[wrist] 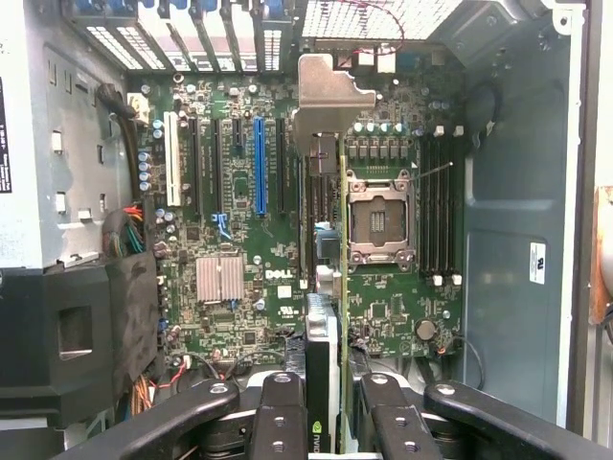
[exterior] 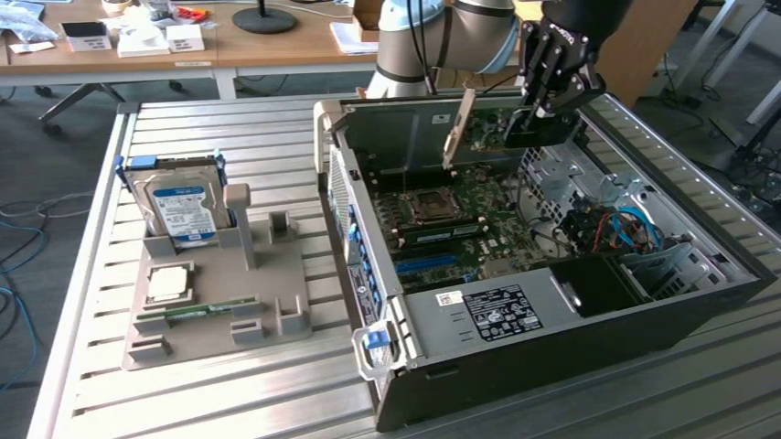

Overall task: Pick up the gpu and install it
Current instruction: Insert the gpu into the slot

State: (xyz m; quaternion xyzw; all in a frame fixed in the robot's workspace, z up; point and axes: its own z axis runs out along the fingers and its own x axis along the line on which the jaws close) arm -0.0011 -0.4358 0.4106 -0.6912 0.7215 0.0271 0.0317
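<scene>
Claw: claw [exterior: 551, 91] clenched on the gpu [exterior: 537, 128]; in the wrist view I saw the card pinched between both fingers [wrist: 278, 422].
Gpu place: off the surface [exterior: 244, 402], hanging under the claw inside the open case [exterior: 586, 338], above the motherboard [wrist: 220, 220]. I could make out no contact with the board.
Long axis: ran straight away from the claw parallel to the board, with the silvery bracket [wrist: 330, 91] at the far end. I saw the card edge-on.
Key relation: the card's edge hung just beside the CPU socket [wrist: 380, 220]. The blue slot [wrist: 259, 163] lay roughly parallel to that edge, on the side of the card away from the socket.
Progress: picked up, not seated, by my judgement.
Elsewhere: hard drive [exterior: 183, 206] and memory stick [exterior: 196, 309] sat on the tray [exterior: 287, 274] at the exterior view's left, well apart from the claw.
</scene>
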